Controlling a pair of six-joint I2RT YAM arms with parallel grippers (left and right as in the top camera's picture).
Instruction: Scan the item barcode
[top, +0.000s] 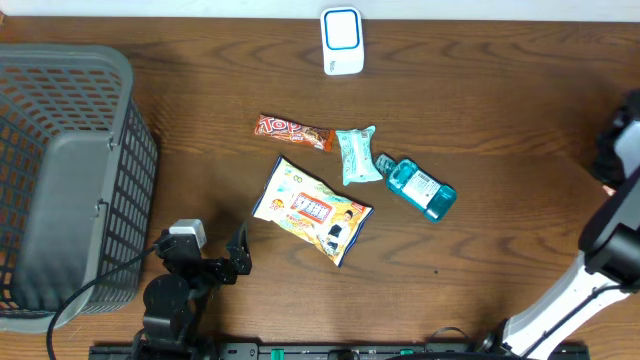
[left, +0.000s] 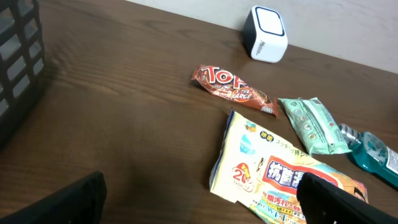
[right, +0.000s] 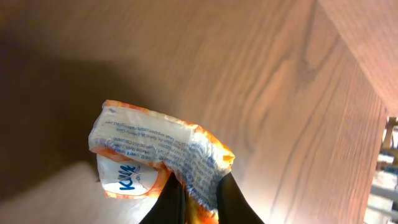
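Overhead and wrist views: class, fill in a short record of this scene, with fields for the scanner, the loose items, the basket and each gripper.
scanner: white barcode scanner, far centre
loose items: chocolate bar, green packet, teal mouthwash bottle, snack bag, clustered in the middle
basket: grey basket, left side
left gripper: open, empty, facing the snack bag
right gripper: shut on orange-and-white packet

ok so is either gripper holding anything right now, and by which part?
Right gripper is shut on an orange-and-white packet, pinched at one orange edge. Left gripper is open, holding nothing.
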